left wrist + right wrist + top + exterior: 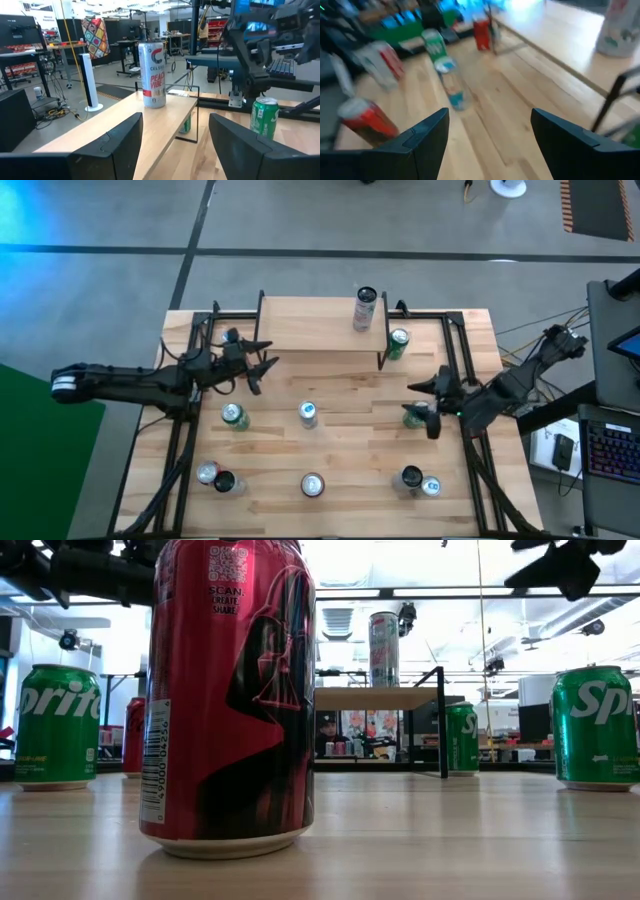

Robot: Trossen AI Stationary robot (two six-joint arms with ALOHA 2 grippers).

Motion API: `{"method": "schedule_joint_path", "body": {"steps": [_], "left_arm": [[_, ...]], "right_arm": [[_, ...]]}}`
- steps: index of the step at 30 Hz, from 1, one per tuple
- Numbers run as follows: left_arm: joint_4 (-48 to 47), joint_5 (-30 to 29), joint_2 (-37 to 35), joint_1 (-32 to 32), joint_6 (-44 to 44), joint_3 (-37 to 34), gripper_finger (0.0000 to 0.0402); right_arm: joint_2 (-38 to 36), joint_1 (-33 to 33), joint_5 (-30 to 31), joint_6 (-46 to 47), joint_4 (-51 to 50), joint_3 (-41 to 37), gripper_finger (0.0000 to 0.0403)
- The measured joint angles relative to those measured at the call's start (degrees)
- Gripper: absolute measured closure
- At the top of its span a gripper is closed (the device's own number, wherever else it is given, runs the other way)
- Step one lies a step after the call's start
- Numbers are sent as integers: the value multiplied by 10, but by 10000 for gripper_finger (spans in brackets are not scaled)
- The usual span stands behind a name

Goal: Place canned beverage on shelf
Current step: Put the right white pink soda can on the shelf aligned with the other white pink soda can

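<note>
One tall silver can (364, 309) stands upright on the low light-wood shelf with thin black legs (300, 328), towards its right end.

The shelf sits at the far edge of the wooden tabletop (350, 440). A green can (398, 343) stands on the tabletop just beside the shelf's right legs. The left gripper (262, 367) hovers off the shelf's front left corner, fingers apart and empty. The right gripper (428, 402) is near the tabletop's right edge, fingers spread, above or just beside another green can (413, 415); contact is unclear. More cans are scattered towards the near edge.
</note>
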Motion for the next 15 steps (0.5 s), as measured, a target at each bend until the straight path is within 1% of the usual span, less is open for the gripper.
{"method": "schedule_joint_path", "body": {"steps": [3, 11, 15], "left_arm": [[7, 0, 6, 0, -5, 0, 187], [19, 0, 6, 0, -12, 0, 187], [19, -1, 5, 0, -12, 0, 187]], "right_arm": [[20, -1, -2, 47, -80, 32, 133], [42, -1, 6, 133, -241, 103, 127], [63, -1, -30, 150, -288, 109, 103]]}}
